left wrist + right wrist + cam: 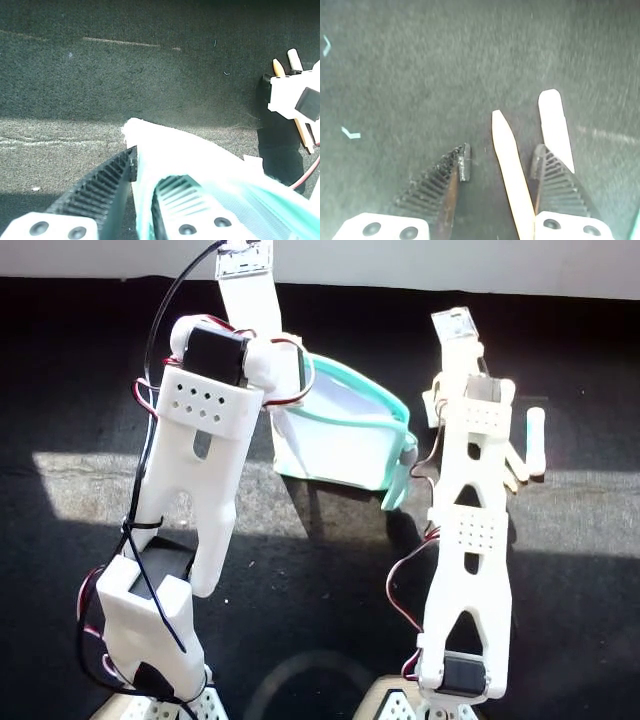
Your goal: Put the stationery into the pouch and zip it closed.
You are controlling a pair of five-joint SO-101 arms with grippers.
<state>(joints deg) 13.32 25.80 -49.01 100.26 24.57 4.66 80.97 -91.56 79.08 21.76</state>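
White pouch (335, 440) is pinched at its rim by the left end effector (145, 175). Right end effector (502, 159) is open around a tan stick (510, 172); next, I think, it must squeeze and lift.

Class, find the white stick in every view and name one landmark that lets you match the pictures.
High view: white stick beside the right arm, on the side away from the pouch.
Left wrist view: its tip next to the tan stick, far beyond the pouch.
Right wrist view: it runs outside the open jaws; the tan stick sits between them.
Shared landmark: the tan stick alongside it.
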